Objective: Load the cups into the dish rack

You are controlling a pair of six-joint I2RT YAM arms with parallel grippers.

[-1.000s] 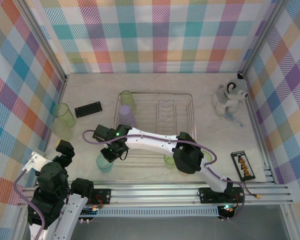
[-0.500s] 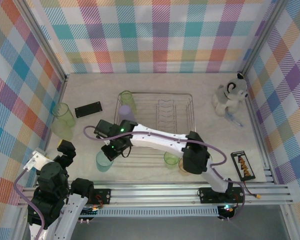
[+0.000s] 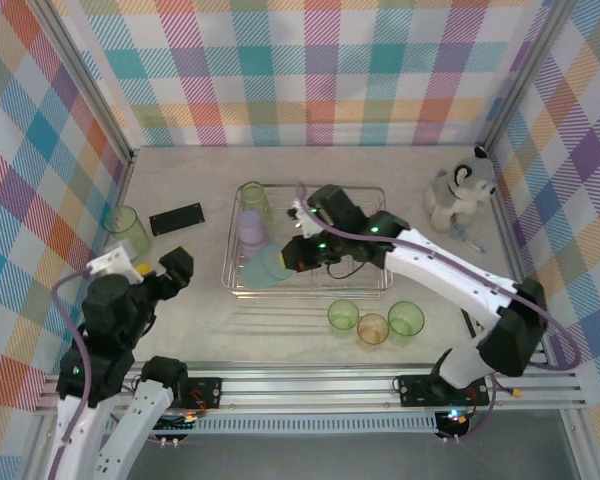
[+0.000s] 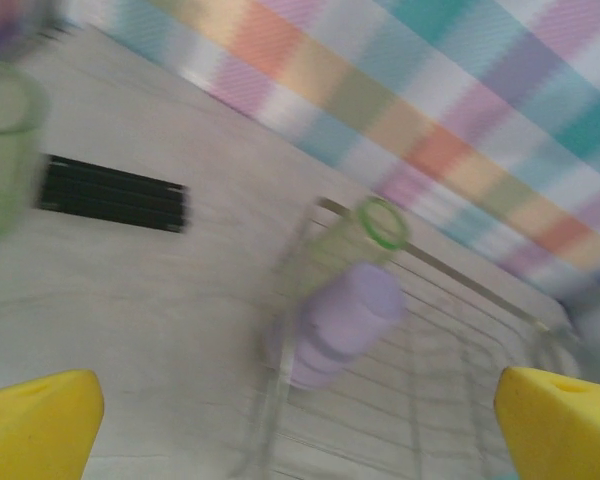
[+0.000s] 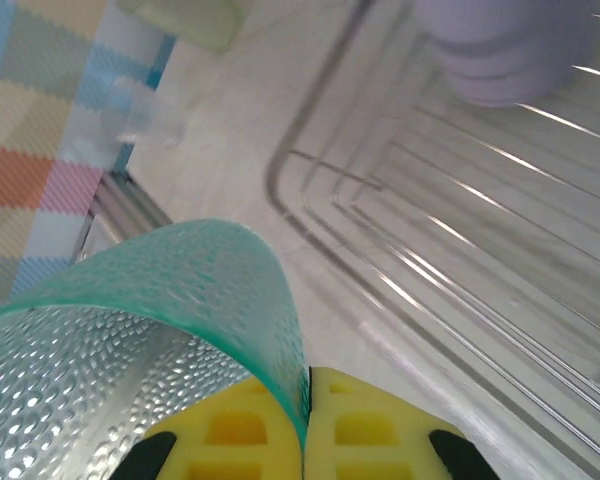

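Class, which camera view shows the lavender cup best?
The top external view: the lavender cup is whole and sharp inside the dish rack. The left wrist view blurs it; the right wrist view crops it.

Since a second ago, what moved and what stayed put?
The right arm's fingers lifted the teal cup off the table in front of the rack and carried it back and right, over the rack's near left corner, pinching its wall. The left arm's fingers swung up, back and right, open. The purple cup, the green cup behind it and the toy dog stayed.
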